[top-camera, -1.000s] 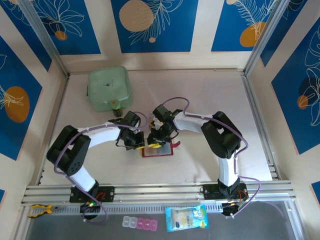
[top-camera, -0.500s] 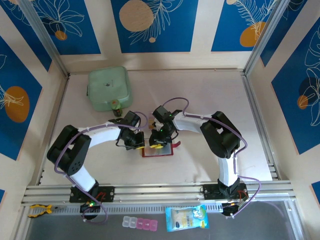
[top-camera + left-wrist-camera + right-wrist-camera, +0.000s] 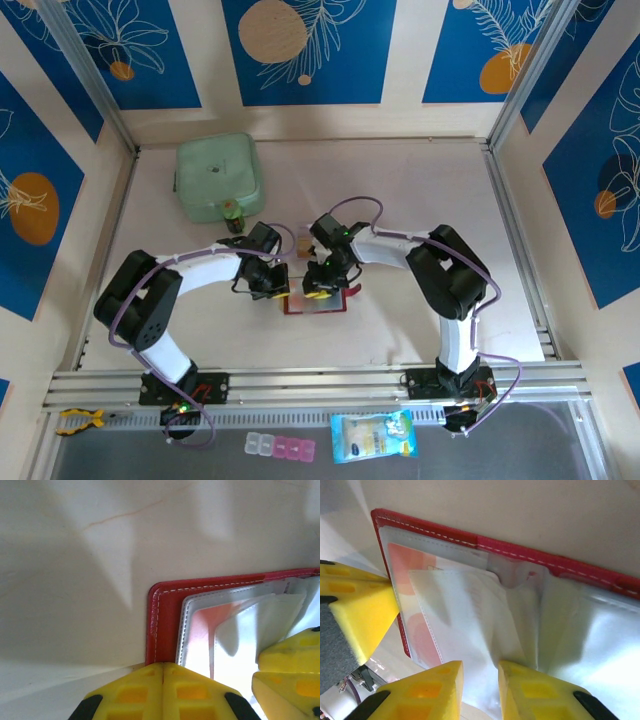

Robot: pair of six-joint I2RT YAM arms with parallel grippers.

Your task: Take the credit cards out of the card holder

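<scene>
The bench, pale and smooth, was found walled on three sides. Its far left corner was taken by a pale green container, and open surface lay toward the right edge.

The card holder was found lying open and flat near the middle of the bench, somewhat toward the near edge, with its long axis running left to right.

The left gripper was seen pressed together, most likely with the holder's edge between its fingers, and set down at the holder's left end on the red border. It was judged to be pinning the holder down.

The right gripper was placed over the clear pockets, directly above the holder and the nearer of the two to the cards. A narrow gap was noted between its jaws, and pocket leaves were seen running up into that gap. Whether a leaf or a card was nipped could not be told.

The credit cards were seen as pinkish shapes inside the sleeves, none yet drawn out. It was judged that the pull would best be made along the sleeve's opening, away from the pinned left end.
</scene>
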